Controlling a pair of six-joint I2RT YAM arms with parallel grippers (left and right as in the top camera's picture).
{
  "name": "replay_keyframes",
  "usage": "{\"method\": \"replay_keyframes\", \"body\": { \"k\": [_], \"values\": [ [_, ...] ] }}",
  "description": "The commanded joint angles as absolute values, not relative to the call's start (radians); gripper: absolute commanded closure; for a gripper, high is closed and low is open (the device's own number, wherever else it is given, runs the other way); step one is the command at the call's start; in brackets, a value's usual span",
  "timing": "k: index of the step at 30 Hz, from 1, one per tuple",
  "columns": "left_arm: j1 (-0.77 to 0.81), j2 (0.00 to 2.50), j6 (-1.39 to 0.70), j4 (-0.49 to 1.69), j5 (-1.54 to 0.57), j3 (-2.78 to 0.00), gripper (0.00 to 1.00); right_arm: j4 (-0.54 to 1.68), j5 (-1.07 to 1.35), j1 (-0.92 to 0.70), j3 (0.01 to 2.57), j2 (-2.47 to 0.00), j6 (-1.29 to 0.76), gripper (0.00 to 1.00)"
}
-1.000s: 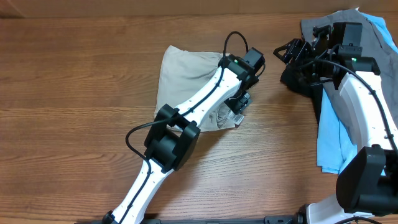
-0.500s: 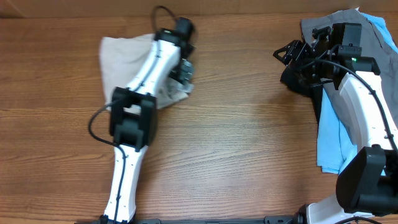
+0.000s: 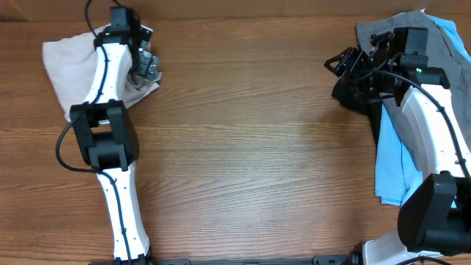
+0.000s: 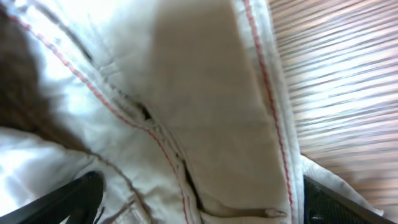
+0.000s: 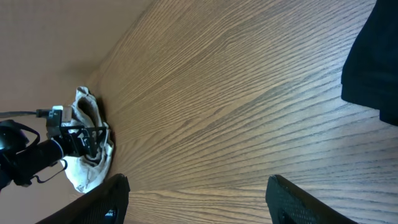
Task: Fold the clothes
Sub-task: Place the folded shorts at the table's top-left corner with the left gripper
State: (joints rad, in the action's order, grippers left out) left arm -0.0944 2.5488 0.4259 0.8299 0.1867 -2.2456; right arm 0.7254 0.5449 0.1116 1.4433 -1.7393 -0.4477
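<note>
Left tool (image 3: 145, 66): fingers apart, set down on the beige shorts (image 3: 62, 62), which lie bunched at the desk's (image 3: 257, 147) far-left corner, likely parked clear of the middle. Right tool (image 3: 340, 65): fingers apart, poised at the far-right garment pile (image 3: 388, 158). Change: shorts and left arm sat further right a moment earlier; right arm unmoved.

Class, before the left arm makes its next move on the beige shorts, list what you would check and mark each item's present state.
1. Shorts laid flat: not ok. The beige shorts lie bunched at the far-left corner of the table.
2. Left gripper over the fabric: ok. It is open, with cloth between its fingers.
3. Right gripper free: ok. It is open and holds nothing.
4. Other garments out of the way: ok. They are piled at the right edge.
5. Which part of the shorts lies under the left gripper: cannot tell.
</note>
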Motion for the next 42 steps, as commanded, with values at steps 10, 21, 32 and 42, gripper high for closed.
{"method": "replay_keyframes", "body": {
  "k": [10,21,32,42],
  "values": [
    [-0.115,2.374,-0.006,1.409,0.145,-2.655,0.0,0.739,0.54,0.119,1.443,-1.739,-0.44,0.2],
    [-0.339,2.368,-0.282,1.575,-0.071,-2.605,0.0,0.82,0.487,0.119,1.443,-1.74,-0.361,0.15],
    [-0.381,2.368,-0.262,1.444,-0.005,-2.3,0.0,0.834,0.49,0.119,1.441,-1.74,-0.347,0.14],
    [-0.381,2.368,-0.139,1.155,-0.001,-1.957,0.0,0.817,0.487,0.119,1.441,-1.74,-0.347,0.14]
  ]
}}
